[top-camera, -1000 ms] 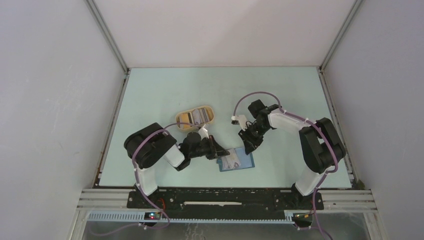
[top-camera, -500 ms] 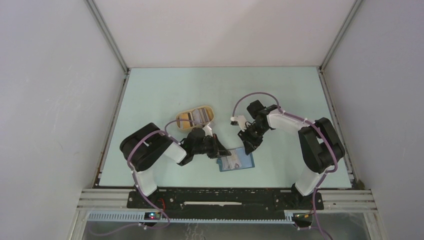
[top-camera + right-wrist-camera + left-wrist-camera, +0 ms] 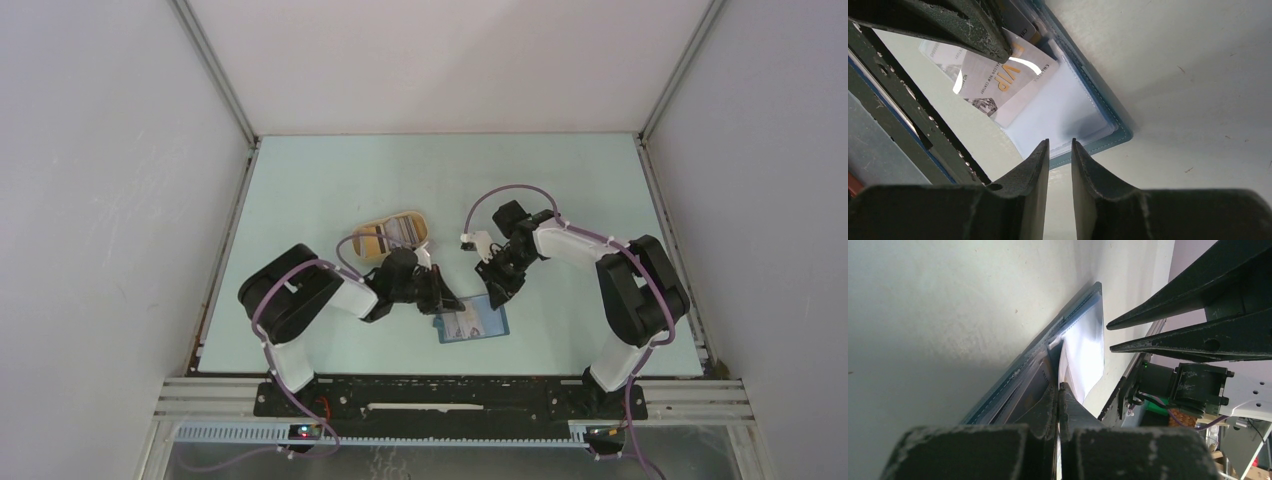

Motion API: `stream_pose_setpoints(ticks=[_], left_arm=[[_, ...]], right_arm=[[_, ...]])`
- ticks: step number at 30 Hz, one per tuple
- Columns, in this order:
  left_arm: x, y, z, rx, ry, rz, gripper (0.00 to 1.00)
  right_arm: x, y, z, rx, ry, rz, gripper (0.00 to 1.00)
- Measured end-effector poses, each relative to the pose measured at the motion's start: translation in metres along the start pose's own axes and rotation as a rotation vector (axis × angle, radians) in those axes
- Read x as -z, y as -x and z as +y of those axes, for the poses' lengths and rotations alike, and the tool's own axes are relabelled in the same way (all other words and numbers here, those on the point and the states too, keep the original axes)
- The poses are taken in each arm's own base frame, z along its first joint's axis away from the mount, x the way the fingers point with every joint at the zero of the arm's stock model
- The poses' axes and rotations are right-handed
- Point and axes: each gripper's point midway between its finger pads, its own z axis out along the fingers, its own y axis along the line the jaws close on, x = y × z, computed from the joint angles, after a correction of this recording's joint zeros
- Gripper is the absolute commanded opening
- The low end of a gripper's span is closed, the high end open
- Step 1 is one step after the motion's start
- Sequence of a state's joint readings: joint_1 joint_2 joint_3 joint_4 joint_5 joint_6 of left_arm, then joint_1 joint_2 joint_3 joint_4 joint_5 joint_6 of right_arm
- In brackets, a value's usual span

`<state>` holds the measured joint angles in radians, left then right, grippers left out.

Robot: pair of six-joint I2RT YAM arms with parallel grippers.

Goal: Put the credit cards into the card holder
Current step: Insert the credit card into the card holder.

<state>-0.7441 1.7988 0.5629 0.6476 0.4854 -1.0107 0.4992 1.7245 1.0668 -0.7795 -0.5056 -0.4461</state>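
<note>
The teal-blue card holder [image 3: 473,322] lies open on the table in front of both arms, its lighter blue inside [image 3: 1060,115] facing up. My left gripper [image 3: 440,301] is shut on a pale card marked VIP [image 3: 1000,77]. The card sits slanted at the holder's inner slots, next to other cards tucked in there [image 3: 1020,22]. In the left wrist view the gripper [image 3: 1059,386] pinches that card [image 3: 1083,347] edge-on. My right gripper [image 3: 497,290] hangs at the holder's far edge [image 3: 1098,145]. Its jaws [image 3: 1060,142] are a narrow gap apart and hold nothing.
A tan oval tray [image 3: 360,240] with more cards [image 3: 400,231] stands just behind the left arm's wrist. The two grippers are close together over the card holder; the right gripper's fingers [image 3: 1188,305] fill the left wrist view's upper right.
The left arm's wrist has shifted a little to the right and away from me, with the card still at the holder's middle. The right arm and the holder have not moved.
</note>
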Motion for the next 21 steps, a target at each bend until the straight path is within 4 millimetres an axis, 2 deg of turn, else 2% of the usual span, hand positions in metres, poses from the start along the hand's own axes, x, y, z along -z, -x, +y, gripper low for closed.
stream_pose_setpoints(ticks=[8, 16, 18, 21], left_arm=[[-0.004, 0.002, -0.003, 0.008, 0.007, 0.021, 0.06], [-0.007, 0.002, -0.003, 0.011, 0.001, 0.028, 0.19], [-0.009, 0.002, -0.003, 0.010, -0.002, 0.028, 0.23], [-0.010, 0.003, -0.004, 0.010, -0.010, 0.027, 0.26]], right_arm=[[0.000, 0.001, 0.002, -0.005, 0.009, -0.005, 0.37], [0.007, 0.008, 0.007, -0.005, 0.039, -0.050, 0.39], [0.010, 0.011, 0.010, 0.005, 0.050, -0.068, 0.37], [0.019, 0.018, 0.023, 0.048, 0.092, -0.114, 0.29]])
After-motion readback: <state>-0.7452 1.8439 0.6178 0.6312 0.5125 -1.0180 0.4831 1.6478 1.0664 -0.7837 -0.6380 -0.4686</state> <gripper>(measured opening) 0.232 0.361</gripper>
